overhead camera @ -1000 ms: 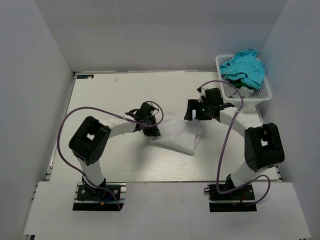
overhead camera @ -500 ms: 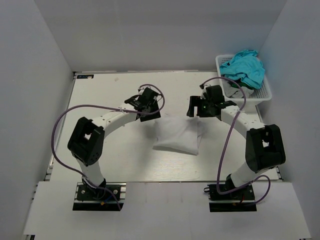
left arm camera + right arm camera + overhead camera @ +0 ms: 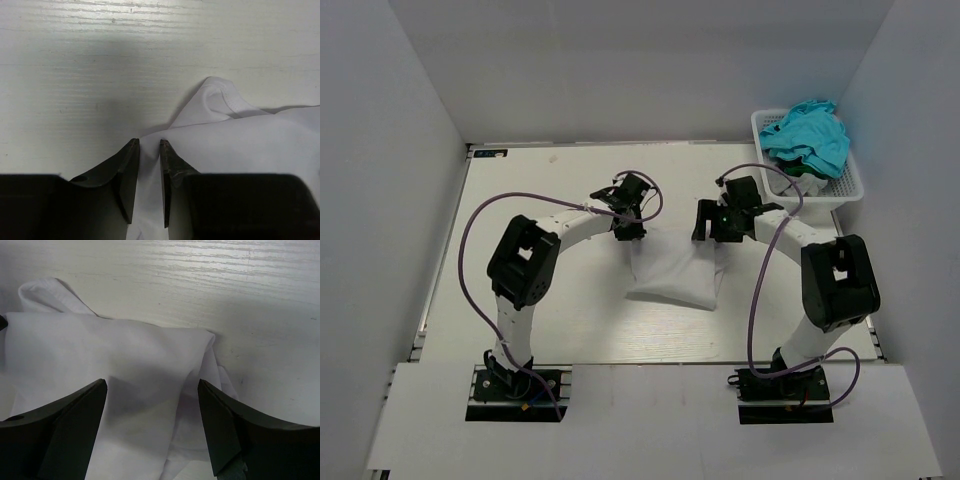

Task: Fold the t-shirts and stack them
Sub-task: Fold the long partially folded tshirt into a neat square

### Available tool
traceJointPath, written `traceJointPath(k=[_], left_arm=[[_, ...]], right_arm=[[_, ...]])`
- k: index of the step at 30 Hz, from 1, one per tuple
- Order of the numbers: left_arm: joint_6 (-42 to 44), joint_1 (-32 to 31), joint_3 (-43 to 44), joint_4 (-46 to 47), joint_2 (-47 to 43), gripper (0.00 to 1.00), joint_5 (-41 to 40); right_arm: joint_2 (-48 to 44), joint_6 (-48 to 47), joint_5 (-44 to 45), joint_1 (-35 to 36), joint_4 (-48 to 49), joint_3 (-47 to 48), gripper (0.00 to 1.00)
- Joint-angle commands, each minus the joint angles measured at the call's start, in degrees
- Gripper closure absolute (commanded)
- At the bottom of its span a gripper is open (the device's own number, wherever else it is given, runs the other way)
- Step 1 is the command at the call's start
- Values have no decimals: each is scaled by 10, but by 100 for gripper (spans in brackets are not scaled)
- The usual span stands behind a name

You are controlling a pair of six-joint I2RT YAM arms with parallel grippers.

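A folded white t-shirt (image 3: 672,272) lies on the table between my arms. My left gripper (image 3: 628,228) is at its back left corner. In the left wrist view the jaws (image 3: 148,144) are closed to a narrow gap with the shirt's (image 3: 240,145) edge between them. A small puckered corner (image 3: 217,92) sticks out ahead. My right gripper (image 3: 706,226) hovers at the back right corner. In the right wrist view it (image 3: 152,385) is wide open and empty over the shirt (image 3: 100,355).
A white basket (image 3: 852,188) stands at the back right with crumpled teal shirts (image 3: 810,135) in it. White walls close in the table on the left, back and right. Purple cables loop over both arms.
The shirt lay on the table between both grippers a second ago; it now lies flat and folded. My left gripper moved toward the back, to the back left corner. The right gripper barely moved.
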Motion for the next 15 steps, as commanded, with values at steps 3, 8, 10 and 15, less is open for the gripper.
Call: traceJointPath(k=[3,8,10,15], left_arm=[[7,1,9,-5,-25,73,12],[7,1,-6,14,-46,100,39],[7,1,-13,26,-60,100,39],[7,1,-75,68,-171,100,5]], right_arm=[[2,7,1,-4,15,7,25],[-7,10,-3,-3,21,3,69],[-19,3,-3,-4,19,-2,85],[-96,-18,-17,-4,-3,-23,100]])
